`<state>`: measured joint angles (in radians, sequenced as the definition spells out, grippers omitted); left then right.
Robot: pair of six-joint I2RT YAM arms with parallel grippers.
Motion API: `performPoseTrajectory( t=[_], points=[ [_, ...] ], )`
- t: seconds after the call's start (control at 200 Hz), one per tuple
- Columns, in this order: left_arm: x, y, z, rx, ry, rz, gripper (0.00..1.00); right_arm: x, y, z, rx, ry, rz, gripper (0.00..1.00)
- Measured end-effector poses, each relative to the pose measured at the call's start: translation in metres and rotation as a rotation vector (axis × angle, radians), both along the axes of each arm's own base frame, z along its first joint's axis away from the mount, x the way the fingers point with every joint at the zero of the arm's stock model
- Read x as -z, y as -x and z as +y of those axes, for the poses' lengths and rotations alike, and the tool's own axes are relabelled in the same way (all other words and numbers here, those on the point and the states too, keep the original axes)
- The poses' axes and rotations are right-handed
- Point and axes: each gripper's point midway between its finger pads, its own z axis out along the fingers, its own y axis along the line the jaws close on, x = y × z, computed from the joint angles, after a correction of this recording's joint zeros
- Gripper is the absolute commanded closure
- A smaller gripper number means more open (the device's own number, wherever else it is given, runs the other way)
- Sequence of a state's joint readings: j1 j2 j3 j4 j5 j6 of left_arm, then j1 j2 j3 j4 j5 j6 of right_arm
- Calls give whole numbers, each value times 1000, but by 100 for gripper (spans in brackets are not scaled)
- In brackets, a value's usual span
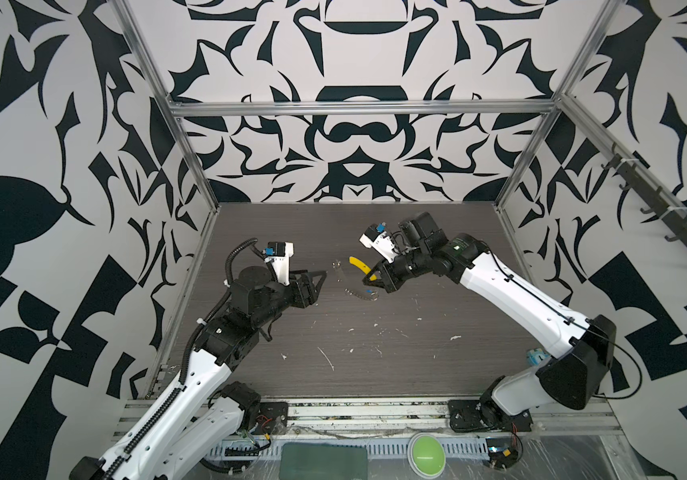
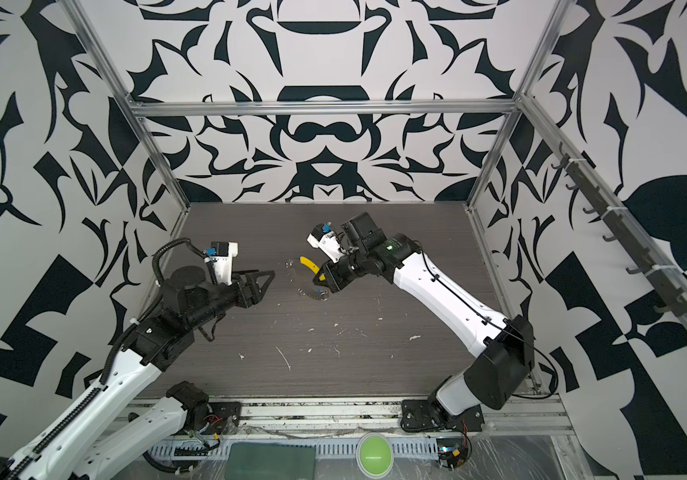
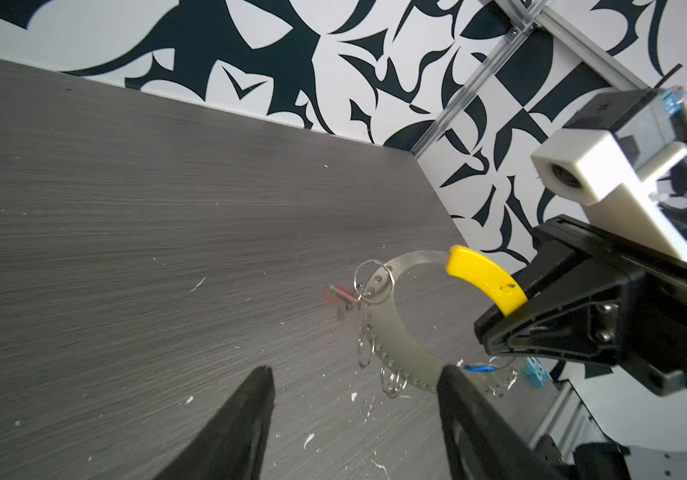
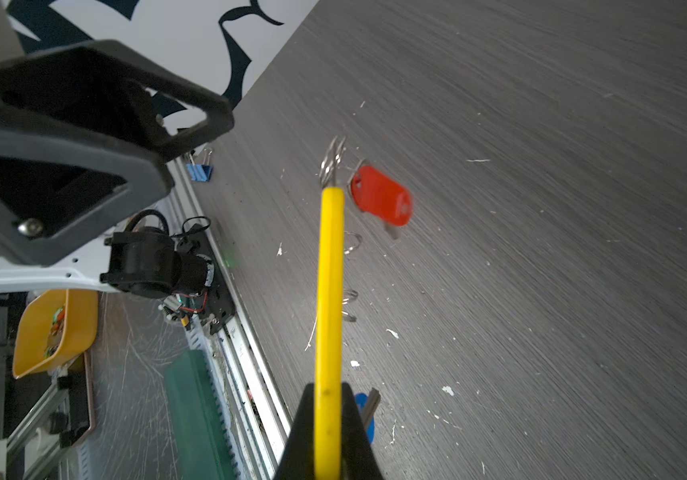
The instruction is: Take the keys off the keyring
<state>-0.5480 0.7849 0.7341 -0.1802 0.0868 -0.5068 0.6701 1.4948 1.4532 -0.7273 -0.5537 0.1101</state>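
**Two keys, the red key [image 3: 342,296] and the blue key [image 3: 479,368], hang on the keyring [image 3: 391,332], which the right gripper [image 3: 495,328] holds by its yellow sleeve [image 3: 483,278]**

The right gripper's jaws are pressed flat on one end of the yellow sleeve. In the right wrist view the sleeve [image 4: 329,291] runs edge-on straight out from between the fingertips.

The red key [image 4: 381,199] dangles from a small split ring on the keyring's grey arc, just past the sleeve's free end. It looks blurred in the left wrist view. The blue key [image 4: 364,411] sits at the opposite end of the arc, just beside the right gripper's fingertips. Several empty split rings [image 3: 391,380] thread the holes along the arc between the two keys.

In both top views the right gripper [image 1: 371,282] [image 2: 320,279] is on the keyring's right. The left gripper [image 1: 321,278] [image 2: 269,276] is on its left, near the keyring but apart from it. The left gripper's jaws stand apart and hold nothing, with the tips pointing toward the keyring.

White flecks dot the table [image 1: 375,353] around the keyring. The keyring's lower arc does not touch the table.
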Motion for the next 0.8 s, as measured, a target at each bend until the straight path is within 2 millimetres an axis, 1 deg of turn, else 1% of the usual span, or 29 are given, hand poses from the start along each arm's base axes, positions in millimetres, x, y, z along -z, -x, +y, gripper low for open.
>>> performPoseTrajectory(
  t=[0.09, 0.23, 0.365, 0.465, 0.56, 0.675, 0.8],
  points=[
    [5, -2, -11, -5, -37, -14, 34, 3, 0, 3, 32, 27, -5, 100],
    [22, -7, -25, -11, -122, -19, 34, 5, 8, 11, 39, 54, -15, 100],
    [31, -17, -25, -49, -168, -27, 39, 4, 14, 17, 35, 65, -27, 100],
    [34, -23, -23, -72, -193, -40, 43, 1, 14, 18, 39, 64, -37, 100],
    [33, -27, -21, -102, -206, -56, 51, 0, 13, 18, 46, 63, -43, 100],
    [26, -29, -18, -137, -211, -81, 57, -2, 11, 21, 52, 58, -54, 100],
    [12, -28, -9, -181, -193, -116, 58, -7, 9, 26, 48, 34, -77, 100]
  ],
)
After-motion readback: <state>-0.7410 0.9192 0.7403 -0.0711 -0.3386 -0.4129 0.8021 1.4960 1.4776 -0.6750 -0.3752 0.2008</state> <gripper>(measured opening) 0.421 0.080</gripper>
